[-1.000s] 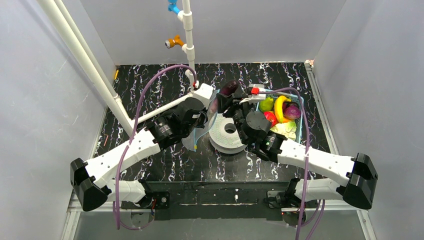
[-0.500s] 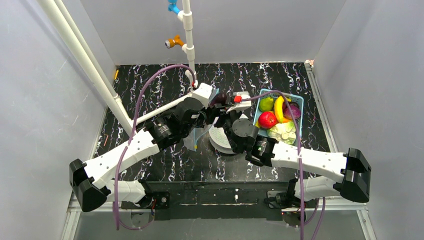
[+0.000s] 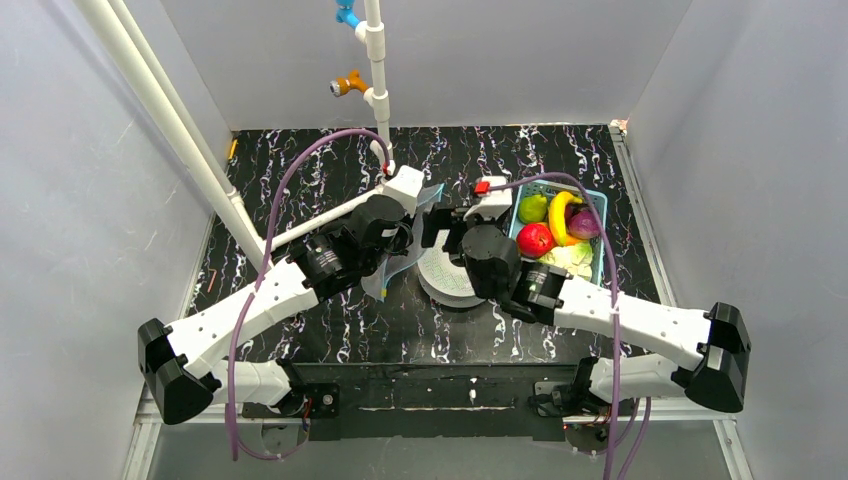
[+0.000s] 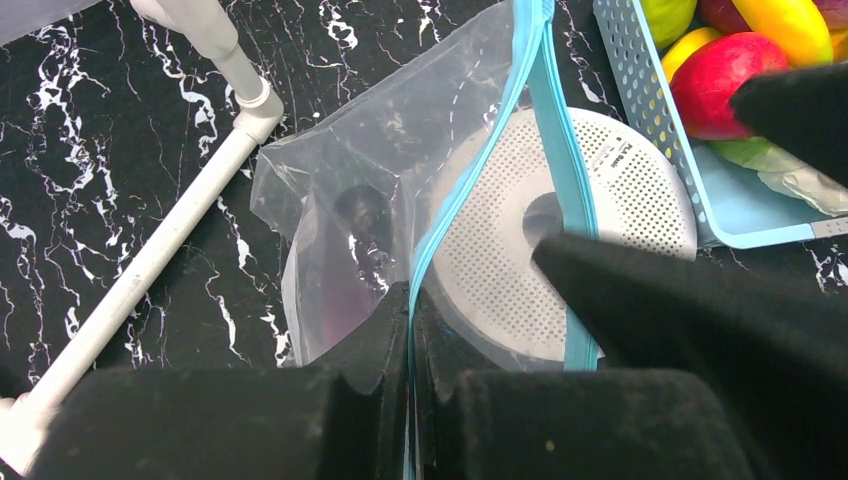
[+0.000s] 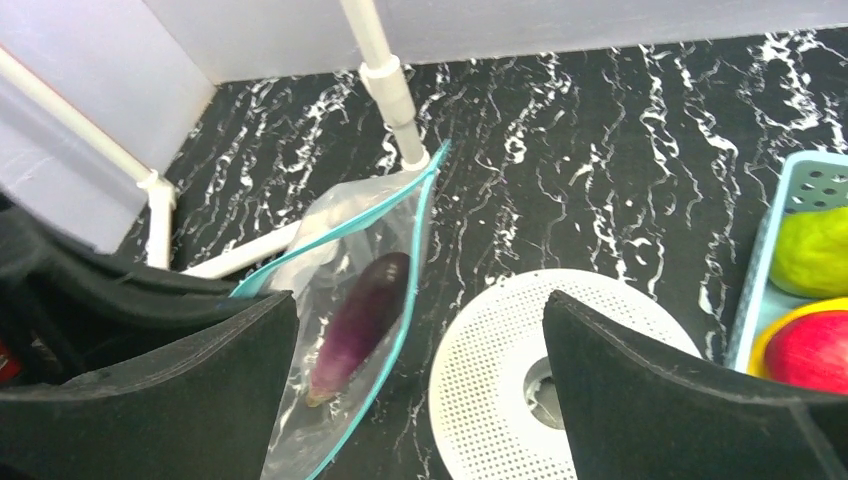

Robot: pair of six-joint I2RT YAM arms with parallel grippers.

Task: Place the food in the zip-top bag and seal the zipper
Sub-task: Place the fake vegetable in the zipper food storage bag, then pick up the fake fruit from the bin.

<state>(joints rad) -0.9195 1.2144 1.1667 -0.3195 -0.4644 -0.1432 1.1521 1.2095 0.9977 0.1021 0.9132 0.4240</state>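
The clear zip-top bag (image 5: 345, 250) hangs open, and the purple eggplant (image 5: 360, 322) lies inside it. My left gripper (image 4: 410, 292) is shut on the teal zipper (image 4: 535, 90) and holds the bag's mouth edge up; in the top view it (image 3: 408, 232) is left of centre. My right gripper (image 5: 420, 390) is open and empty just above the bag's mouth, right beside the left one in the top view (image 3: 440, 228). The red apple (image 3: 533, 240), green pear (image 3: 532, 207) and yellow banana (image 3: 558, 215) lie in the light-blue basket (image 3: 600, 215).
A white perforated disc (image 3: 445, 275) lies between the bag and the basket, partly under the bag. A white pipe (image 3: 200, 160) slants along the left and another (image 3: 375, 60) stands at the back. A round purple piece (image 3: 585, 225) and pale leafy food also sit in the basket.
My right gripper lowered the eggplant into the bag's mouth and opened. The eggplant now lies inside the bag. The left gripper kept its hold.
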